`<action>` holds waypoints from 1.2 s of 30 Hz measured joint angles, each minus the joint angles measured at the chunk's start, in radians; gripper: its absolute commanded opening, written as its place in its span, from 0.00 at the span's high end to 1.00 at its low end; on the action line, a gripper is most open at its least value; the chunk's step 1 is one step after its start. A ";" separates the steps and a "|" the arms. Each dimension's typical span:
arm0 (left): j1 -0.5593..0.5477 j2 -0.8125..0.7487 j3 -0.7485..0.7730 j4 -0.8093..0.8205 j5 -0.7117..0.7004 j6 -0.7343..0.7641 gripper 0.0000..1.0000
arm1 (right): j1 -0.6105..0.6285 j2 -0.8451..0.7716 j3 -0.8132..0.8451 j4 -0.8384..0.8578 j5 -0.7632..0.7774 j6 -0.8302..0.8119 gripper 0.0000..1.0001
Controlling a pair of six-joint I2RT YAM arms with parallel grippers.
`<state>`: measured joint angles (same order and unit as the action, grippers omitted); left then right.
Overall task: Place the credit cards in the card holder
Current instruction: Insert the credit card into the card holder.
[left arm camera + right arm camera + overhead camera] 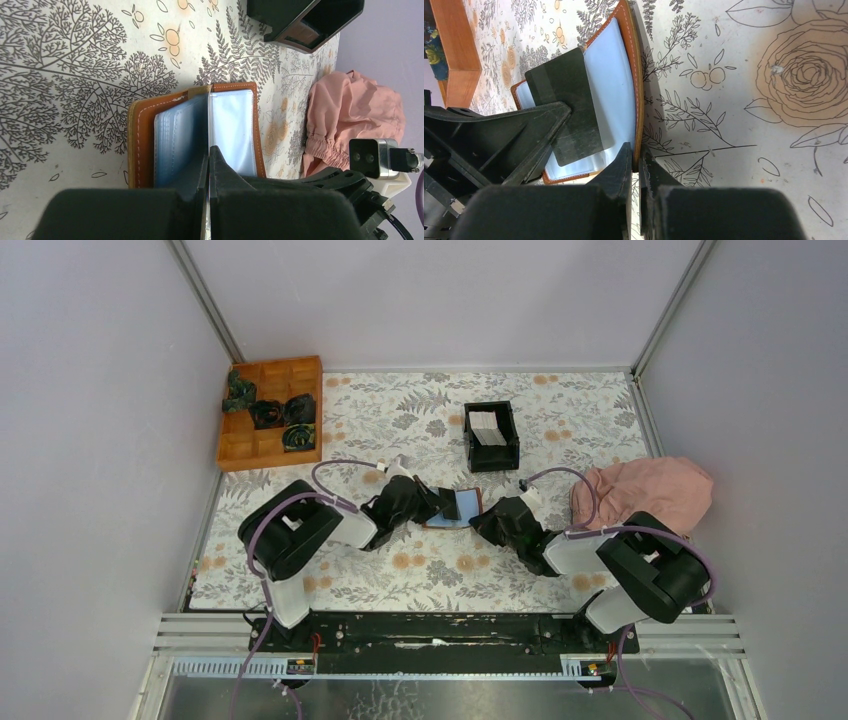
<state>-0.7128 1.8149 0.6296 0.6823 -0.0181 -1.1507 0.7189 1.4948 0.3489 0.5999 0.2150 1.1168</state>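
Top external: left jaws and right jaws clenched the open holder [452, 506] between them; cards [484, 426] lay in box [492, 462] beyond.

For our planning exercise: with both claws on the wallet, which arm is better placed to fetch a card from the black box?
Probably the right. The box stands straight beyond the right claw, which pinches the wallet by its edge; the left claw is shut at its inner sleeves.

The card holder [142, 150] looks like smooth tan leather with pale stitching, its inner sleeves glossy clear plastic. Under it lies a matt, floral-printed table cover [75, 75]. Far left is a tray [262, 448] of orange wood, and to the right some soft, crumpled pink cloth [650, 490].
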 measured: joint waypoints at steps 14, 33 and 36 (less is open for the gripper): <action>0.000 0.038 -0.025 0.090 0.022 -0.010 1.00 | -0.022 0.007 -0.007 0.023 -0.017 0.006 1.00; -0.010 0.033 -0.061 0.133 0.034 -0.022 1.00 | -0.033 0.009 -0.012 0.034 -0.042 0.002 1.00; -0.015 0.039 -0.051 0.133 0.034 -0.022 1.00 | -0.036 0.009 -0.011 0.034 -0.045 0.002 1.00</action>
<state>-0.7280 1.8542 0.5781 0.8150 0.0154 -1.1725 0.6830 1.5036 0.3374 0.6338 0.1699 1.1187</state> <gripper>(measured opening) 0.012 0.066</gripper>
